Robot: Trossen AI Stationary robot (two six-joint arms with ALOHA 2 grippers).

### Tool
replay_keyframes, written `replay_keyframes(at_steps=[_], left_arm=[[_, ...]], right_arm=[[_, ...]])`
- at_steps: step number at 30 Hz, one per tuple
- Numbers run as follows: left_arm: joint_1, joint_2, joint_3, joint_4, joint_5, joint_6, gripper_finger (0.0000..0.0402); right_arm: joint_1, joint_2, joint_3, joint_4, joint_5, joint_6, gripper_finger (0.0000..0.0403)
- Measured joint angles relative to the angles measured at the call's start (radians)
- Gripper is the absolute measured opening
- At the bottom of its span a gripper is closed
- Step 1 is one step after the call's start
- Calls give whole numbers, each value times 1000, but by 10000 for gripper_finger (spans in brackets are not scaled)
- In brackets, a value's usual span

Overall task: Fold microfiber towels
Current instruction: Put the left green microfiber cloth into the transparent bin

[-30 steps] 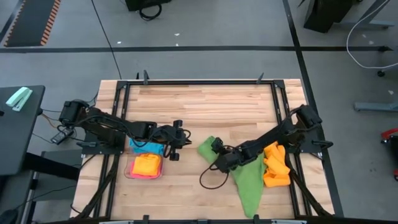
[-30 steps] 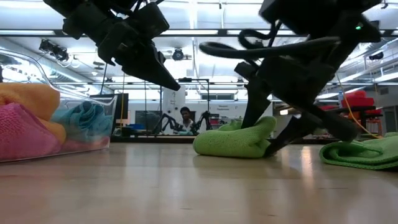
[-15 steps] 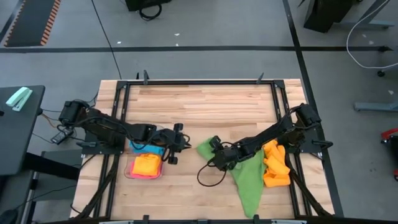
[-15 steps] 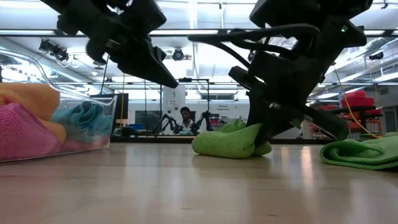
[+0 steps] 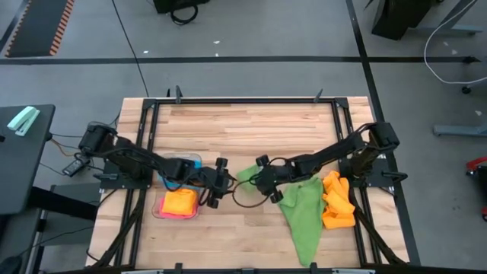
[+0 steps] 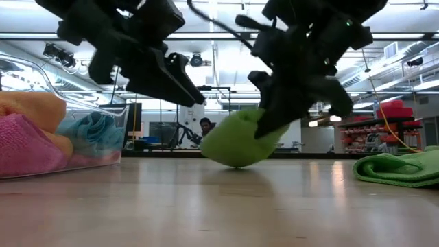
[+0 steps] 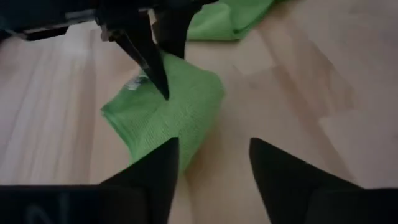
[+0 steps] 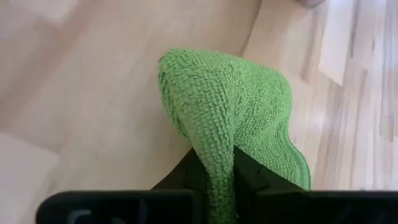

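Note:
A green microfiber towel (image 5: 300,217) lies stretched along the table's near right part. A separate, smaller green towel is raised off the wood, with my right gripper (image 5: 259,177) shut on it. My left gripper (image 5: 225,183) hovers open just left of that raised towel, its fingers (image 7: 155,177) short of the cloth and touching nothing. Orange towels (image 5: 337,202) lie bunched at the right edge. Orange, pink and blue towels sit in a clear tray (image 5: 178,204) at the left. My right gripper pinches a bunched fold of the smaller green towel between its two fingers. The fingers slant down from the table's right. The held towel hangs as a rounded lump (image 6: 233,147) just above the wood, and the other green towel lies on the table.
A black metal frame (image 5: 243,100) runs round the wooden table top. A loop of black cable (image 5: 245,199) hangs below the right arm between the two grippers. Bare wood lies at the table's far half and near middle. A person shows far off in the room (image 6: 204,130).
My right gripper has shut on the smaller green towel, rolled, and carried it up and toward the table's left; that towel has lifted off the wood while the other green towel lies where it was. My left gripper has moved slightly toward the table's near side and opened.

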Motion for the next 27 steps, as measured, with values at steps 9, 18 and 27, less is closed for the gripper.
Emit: replay_keyframes(at_steps=[9, 18, 27], left_arm=[[15, 46, 0, 108, -81, 3, 285], [42, 46, 0, 123, -96, 19, 288], [76, 46, 0, 142, -17, -9, 270]], right_arm=[[-34, -58, 0, 48, -65, 104, 40], [-60, -58, 0, 162, -171, 134, 39], [-60, -57, 0, 269, -238, 95, 39]])
